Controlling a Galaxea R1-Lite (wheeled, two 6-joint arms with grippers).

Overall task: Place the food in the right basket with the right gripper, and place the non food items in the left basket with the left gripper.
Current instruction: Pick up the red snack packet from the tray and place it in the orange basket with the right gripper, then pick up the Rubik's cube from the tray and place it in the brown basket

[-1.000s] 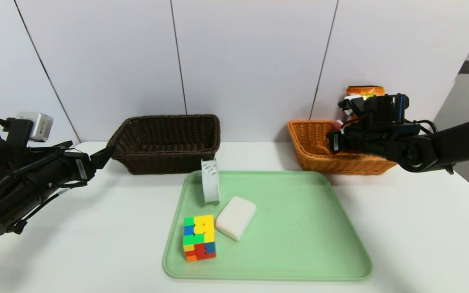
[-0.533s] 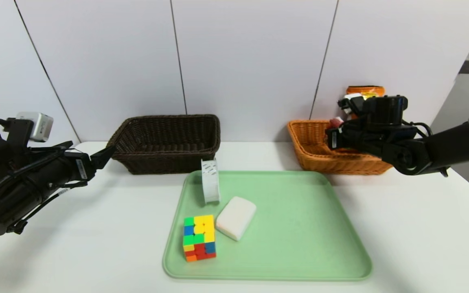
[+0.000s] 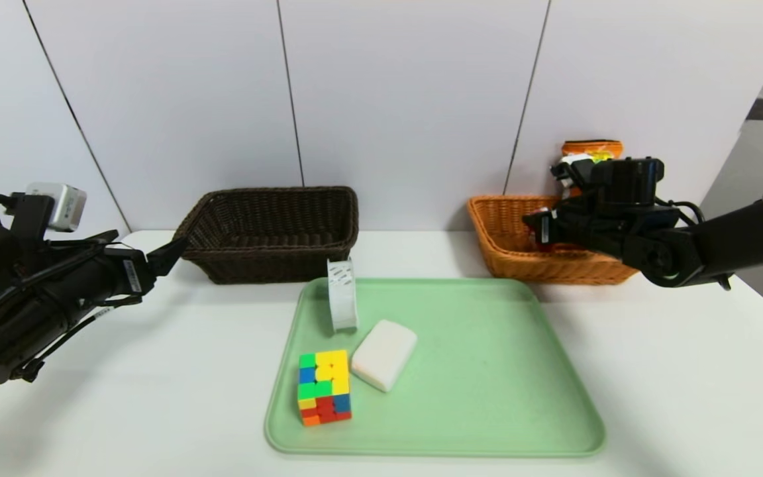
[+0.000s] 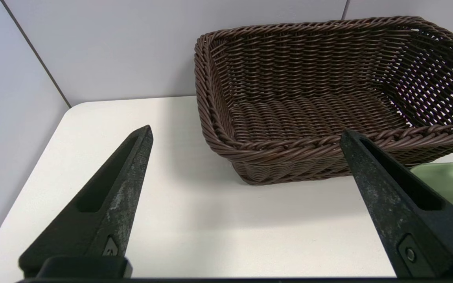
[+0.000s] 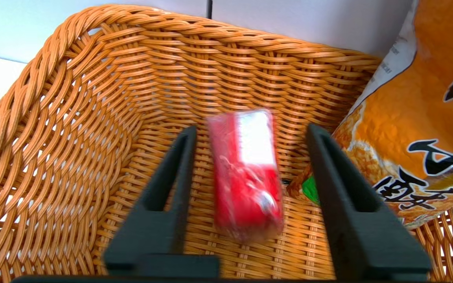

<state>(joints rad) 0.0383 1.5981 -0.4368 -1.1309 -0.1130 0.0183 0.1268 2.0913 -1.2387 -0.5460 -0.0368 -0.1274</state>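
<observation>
Since the earlier frame the right gripper [image 5: 250,133] has parted, dropping the light, crinkly red packet [image 5: 246,173] mid-frame into the right basket [image 5: 92,118]; the stiff cube [image 3: 324,387], lower centre, suits gripping by flat sides.

so there's a pale green tray [image 3: 487,371] sitting flat on a white table [image 3: 686,384], roughly in the middle, rounded corners and a low raised rim. A corner of it also peeks into the left wrist view. The tabletop has a rounded far-left corner and runs right up to the wall [image 3: 408,99], which is plain light grey panels split by thin dark seams, a couple of them slanted. Off on the far right a second grey wall surface angles away, with a small dark square plate [image 3: 760,108] mounted on it, can't tell what that is
</observation>
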